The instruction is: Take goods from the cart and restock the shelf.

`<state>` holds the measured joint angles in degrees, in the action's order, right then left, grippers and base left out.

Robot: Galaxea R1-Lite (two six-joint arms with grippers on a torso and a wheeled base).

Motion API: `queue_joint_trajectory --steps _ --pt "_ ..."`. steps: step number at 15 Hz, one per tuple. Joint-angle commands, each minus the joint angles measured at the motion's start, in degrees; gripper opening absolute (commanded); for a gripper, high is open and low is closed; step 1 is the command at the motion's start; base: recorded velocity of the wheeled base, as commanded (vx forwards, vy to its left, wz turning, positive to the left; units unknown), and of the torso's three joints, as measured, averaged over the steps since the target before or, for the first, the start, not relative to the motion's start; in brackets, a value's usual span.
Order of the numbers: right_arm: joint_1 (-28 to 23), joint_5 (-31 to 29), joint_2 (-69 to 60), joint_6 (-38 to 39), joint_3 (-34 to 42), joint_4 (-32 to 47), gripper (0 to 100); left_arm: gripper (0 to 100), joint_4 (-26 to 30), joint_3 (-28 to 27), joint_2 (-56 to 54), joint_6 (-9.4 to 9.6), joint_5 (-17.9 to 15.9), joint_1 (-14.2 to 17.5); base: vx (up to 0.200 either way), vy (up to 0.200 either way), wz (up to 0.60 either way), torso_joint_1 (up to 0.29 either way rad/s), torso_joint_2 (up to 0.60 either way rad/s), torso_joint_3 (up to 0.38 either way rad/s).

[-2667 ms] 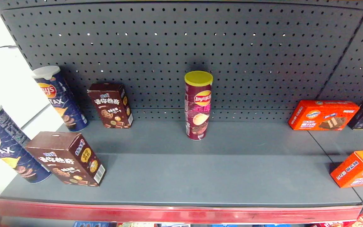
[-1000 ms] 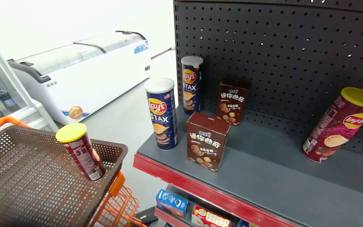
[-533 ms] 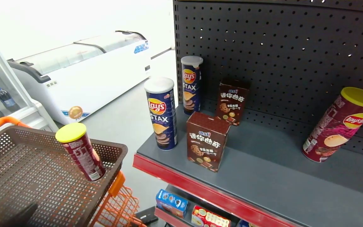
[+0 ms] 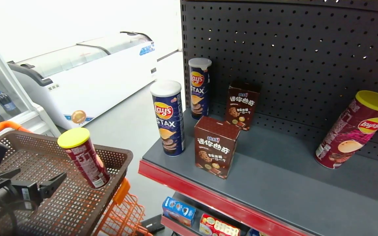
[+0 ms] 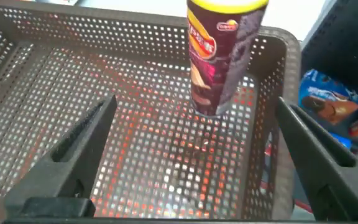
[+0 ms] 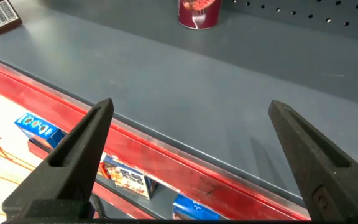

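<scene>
Head view: a maroon chip can (image 4: pixel 83 158) with a yellow lid stands in the corner of the brown cart basket (image 4: pixel 119 154) nearest the grey shelf (image 4: pixel 274 183). On that shelf a matching can (image 4: pixel 353 131) stands near the pegboard, well apart from the blue chip cans (image 4: pixel 168 118) and the brown cookie boxes (image 4: pixel 216 150). The left gripper (image 4: pixel 43 172) hovers over the basket near the maroon can, fingers spread and holding nothing.

Left wrist view: the left gripper (image 5: pixel 194 109) is wide apart, with the maroon chip can (image 5: pixel 219 56) ahead between its fingers and untouched. We judge the pickup to be the step in hand. We would bring the fingers level to either side of the can's middle, below the lid. They should close squarely so the round wall cannot roll out, staying off the basket wall (image 5: pixel 278 50) just behind. Then the can lifts straight up.

Right wrist view: the right gripper (image 6: pixel 191 107) hangs spread and empty over the shelf (image 6: pixel 229 68) near its red front rail (image 6: pixel 166 149). The matching can (image 6: pixel 199 12) stands farther back. The bare deck beside it looks to us the natural spot.
</scene>
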<state>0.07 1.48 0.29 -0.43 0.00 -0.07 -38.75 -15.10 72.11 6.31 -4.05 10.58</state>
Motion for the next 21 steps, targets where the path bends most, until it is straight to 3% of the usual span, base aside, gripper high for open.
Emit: queue_joint_trajectory --steps 1,5,8,11,15,21 --pt "0.0 0.0 0.1 0.0 0.0 0.0 100 100 -4.1 0.3 8.8 0.01 0.0 -0.3 0.0 0.0 0.0 0.0 0.0 0.0" --pt "0.0 0.0 0.1 0.0 0.0 0.0 100 100 -9.9 -0.7 15.7 -1.13 2.0 -2.0 0.0 0.0 0.0 0.0 0.0 0.0" --pt "0.0 0.0 0.1 0.0 0.0 0.0 100 100 -16.1 -2.5 22.6 -5.17 8.4 -5.7 0.0 0.0 0.0 0.0 0.0 0.0" --pt "0.0 0.0 0.1 0.0 0.0 0.0 100 100 -19.7 -4.7 26.9 -7.37 13.1 -9.0 0.0 0.0 0.0 0.0 0.0 0.0" --pt "0.0 0.0 0.1 0.0 0.0 0.0 100 100 -23.0 -5.1 31.1 -7.81 15.5 -10.6 0.0 0.0 0.0 0.0 0.0 0.0" --pt "0.0 0.0 0.1 0.0 0.0 0.0 100 100 -25.8 -8.0 35.1 -7.81 15.6 -10.6 0.0 0.0 0.0 0.0 0.0 0.0"
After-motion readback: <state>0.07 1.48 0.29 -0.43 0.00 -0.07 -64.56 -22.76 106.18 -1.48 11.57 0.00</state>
